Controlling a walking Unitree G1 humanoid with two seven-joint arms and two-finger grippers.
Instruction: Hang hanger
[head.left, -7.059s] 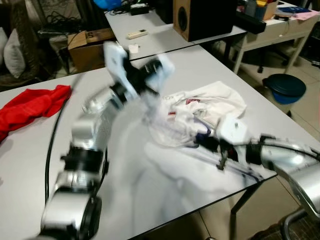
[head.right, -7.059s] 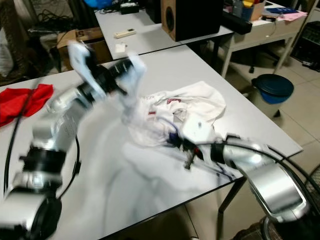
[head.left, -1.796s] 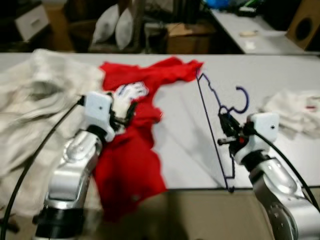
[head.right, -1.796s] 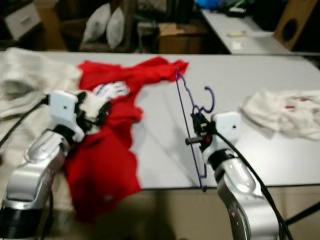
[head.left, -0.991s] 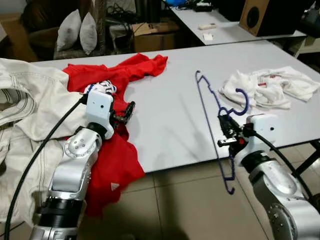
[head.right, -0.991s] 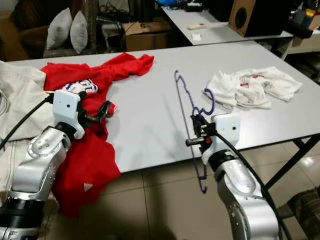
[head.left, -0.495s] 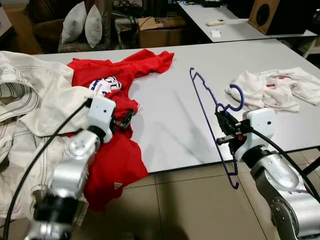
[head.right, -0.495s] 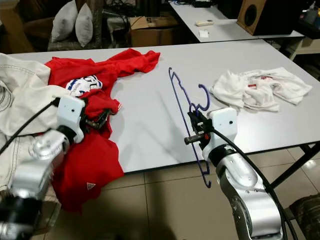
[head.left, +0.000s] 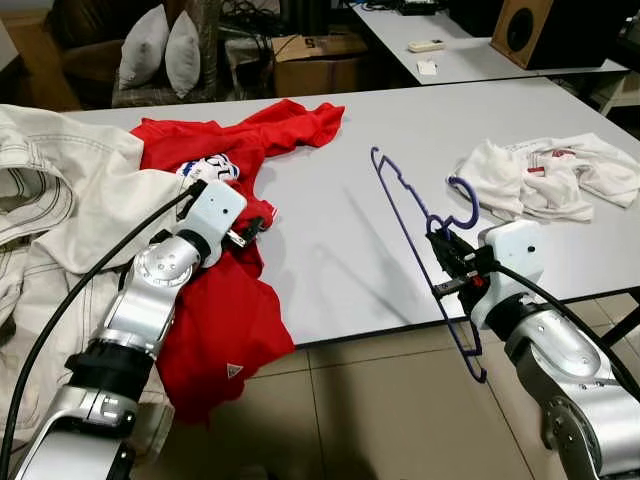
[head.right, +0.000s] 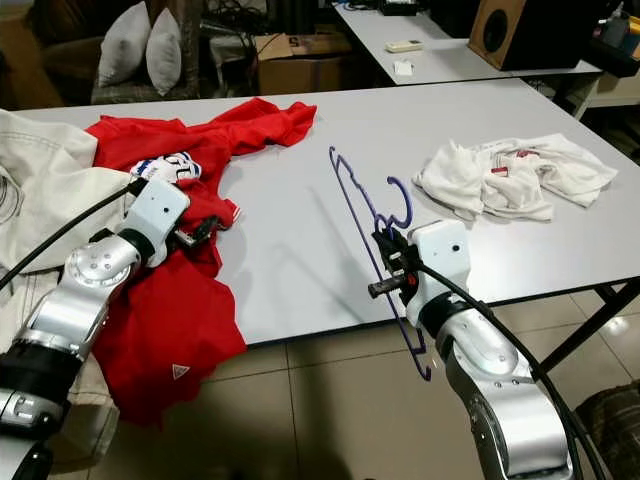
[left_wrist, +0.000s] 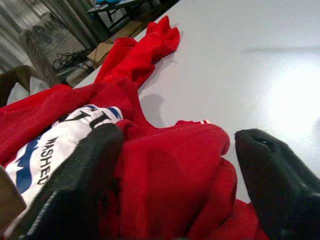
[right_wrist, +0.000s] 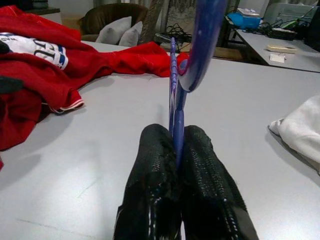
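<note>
A blue wire hanger (head.left: 400, 195) stands tilted over the white table's (head.left: 330, 260) front edge, its hook (head.left: 466, 203) pointing right. My right gripper (head.left: 445, 264) is shut on the hanger's wire just below the hook; the right wrist view shows the fingers (right_wrist: 155, 165) pressed together on the hanger (right_wrist: 200, 30). A red T-shirt (head.left: 230, 310) with a white print lies at the left and hangs over the table edge. My left gripper (head.left: 255, 228) rests on it, open, and red T-shirt fabric (left_wrist: 170, 165) bulges between its wide-apart fingers (left_wrist: 75, 175).
A cream jacket (head.left: 60, 200) is heaped at the far left. A crumpled white garment (head.left: 545, 175) lies at the table's right. Behind are a second table (head.left: 460, 60), a speaker (head.left: 545, 30), a cardboard box (head.left: 320, 48) and pillows (head.left: 165, 50). Tiled floor lies below.
My left arm has swung far to the left and settled on the red T-shirt. The hanger has shifted slightly left and leans more in my right gripper. The view has moved a little.
</note>
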